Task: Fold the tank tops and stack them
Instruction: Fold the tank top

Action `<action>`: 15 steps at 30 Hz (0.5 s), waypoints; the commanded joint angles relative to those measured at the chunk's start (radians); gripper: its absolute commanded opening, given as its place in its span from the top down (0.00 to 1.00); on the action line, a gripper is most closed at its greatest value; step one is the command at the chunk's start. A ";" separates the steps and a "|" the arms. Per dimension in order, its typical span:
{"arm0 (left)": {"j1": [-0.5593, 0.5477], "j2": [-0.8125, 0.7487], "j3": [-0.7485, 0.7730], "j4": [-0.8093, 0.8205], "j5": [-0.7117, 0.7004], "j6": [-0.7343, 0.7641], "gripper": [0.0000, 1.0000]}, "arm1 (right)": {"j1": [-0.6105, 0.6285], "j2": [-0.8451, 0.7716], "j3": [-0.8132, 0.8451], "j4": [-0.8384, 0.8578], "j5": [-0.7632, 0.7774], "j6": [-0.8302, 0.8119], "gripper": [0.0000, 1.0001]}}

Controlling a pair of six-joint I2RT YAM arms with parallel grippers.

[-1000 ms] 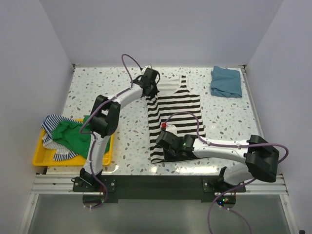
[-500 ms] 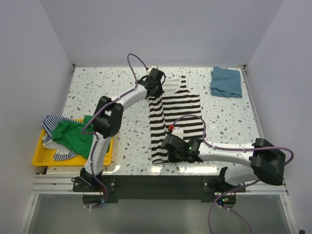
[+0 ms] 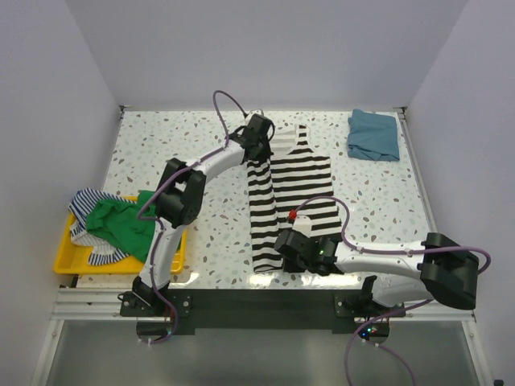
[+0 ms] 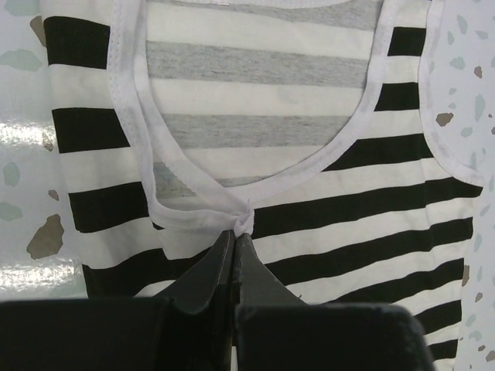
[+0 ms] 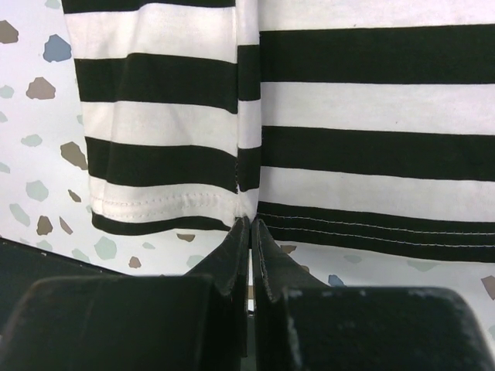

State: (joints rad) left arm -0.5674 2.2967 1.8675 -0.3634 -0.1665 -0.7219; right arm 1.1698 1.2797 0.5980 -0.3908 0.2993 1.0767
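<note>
Striped tank top (image 3: 299,181) lies flat in the middle of the table (image 3: 161,145), neck far, hem near. Left gripper (image 4: 234,234) is clamped on the white neckline trim at the far end, cloth bunched at the tips. Right gripper (image 5: 249,224) is clamped on the hem at the near end, at the fold edge. The top's left side is doubled over lengthwise between the two grips. Teal top (image 3: 374,134) sits folded, far right. Green top (image 3: 121,221) and thin-striped top (image 3: 83,201) are heaped in the yellow tray (image 3: 66,261), near left.

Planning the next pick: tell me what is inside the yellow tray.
A green top and a thin blue-striped top, bunched, spilling over the yellow tray. Anything beneath them is hidden.
</note>
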 commanded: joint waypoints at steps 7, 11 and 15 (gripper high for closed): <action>-0.009 -0.039 -0.047 0.132 0.030 0.012 0.92 | 0.024 -0.052 -0.023 0.015 0.075 0.061 1.00; -0.012 -0.029 -0.051 0.173 0.082 0.030 0.82 | 0.025 -0.051 -0.035 0.020 0.080 0.074 1.00; -0.011 -0.037 -0.073 0.210 0.113 0.050 0.68 | 0.030 -0.077 -0.038 -0.005 0.101 0.092 0.89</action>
State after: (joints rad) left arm -0.5766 2.2963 1.8156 -0.2520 -0.0940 -0.7055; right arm 1.1900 1.2469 0.5644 -0.3836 0.3359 1.1309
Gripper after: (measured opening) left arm 0.292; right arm 0.074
